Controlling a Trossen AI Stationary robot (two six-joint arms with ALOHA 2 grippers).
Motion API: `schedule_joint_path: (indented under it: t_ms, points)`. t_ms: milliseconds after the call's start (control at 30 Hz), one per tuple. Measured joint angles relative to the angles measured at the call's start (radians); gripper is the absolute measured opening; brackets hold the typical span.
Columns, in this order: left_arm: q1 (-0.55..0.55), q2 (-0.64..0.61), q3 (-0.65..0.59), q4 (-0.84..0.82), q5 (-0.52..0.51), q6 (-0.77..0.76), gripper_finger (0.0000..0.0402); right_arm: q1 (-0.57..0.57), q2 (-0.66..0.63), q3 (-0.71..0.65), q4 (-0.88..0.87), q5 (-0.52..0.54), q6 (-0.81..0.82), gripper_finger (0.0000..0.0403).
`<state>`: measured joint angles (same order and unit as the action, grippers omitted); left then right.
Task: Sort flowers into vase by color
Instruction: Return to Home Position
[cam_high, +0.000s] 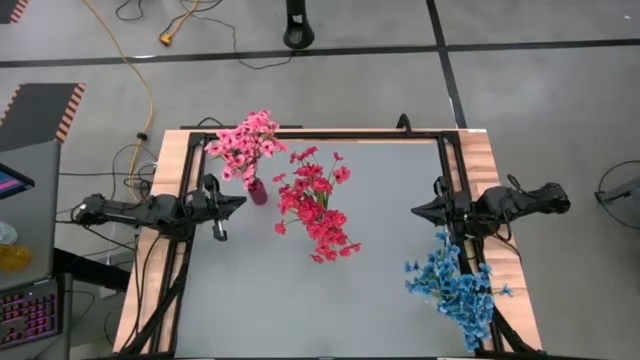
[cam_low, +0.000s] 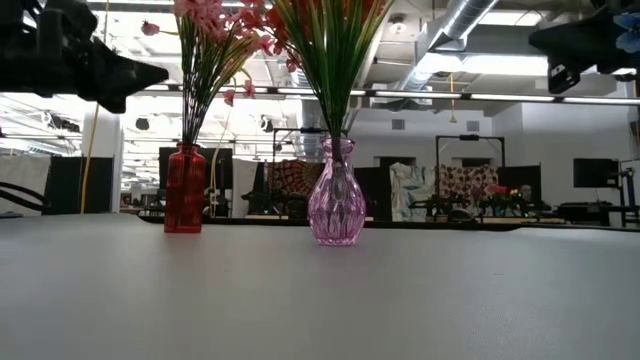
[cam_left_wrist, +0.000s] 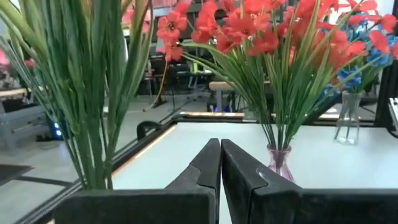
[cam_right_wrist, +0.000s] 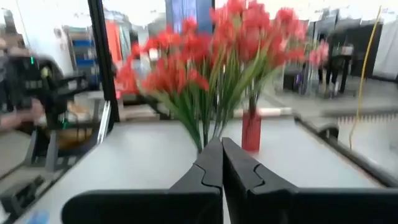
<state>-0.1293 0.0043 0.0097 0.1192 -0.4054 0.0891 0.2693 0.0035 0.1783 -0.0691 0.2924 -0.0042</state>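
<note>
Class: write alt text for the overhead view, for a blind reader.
Three artificial flower bunches stand on a grey table: pink blossoms in a small red vase upper left, red blossoms mid-table, blue blossoms lower right. The left gripper and right gripper wait at either side, fingers shut.

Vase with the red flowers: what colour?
Translucent pink, ribbed glass. The vase shows best in the low view, holding the red flowers.

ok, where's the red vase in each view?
High: red vase left of centre, under pink flowers.
Low: red vase left of pink vase.
Left wrist: not in it.
Right wrist: red vase right of centre.
Landmark: red flowers, in all four.
</note>
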Motion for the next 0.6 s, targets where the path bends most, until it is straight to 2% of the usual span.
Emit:
schedule_joint_path:
  t_ms: [233, 600]
  points:
    - [0.081, 0.006, 0.0, 0.007, 0.013, 0.029, 0.0, -0.07, 0.0, -0.084, 0.187, -0.001, -0.073, 0.0035]
    - [0.195, 0.006, -0.001, -0.002, 0.122, -0.002, 0.0, -0.265, 0.0, -0.096, 0.143, -0.006, -0.062, 0.003]
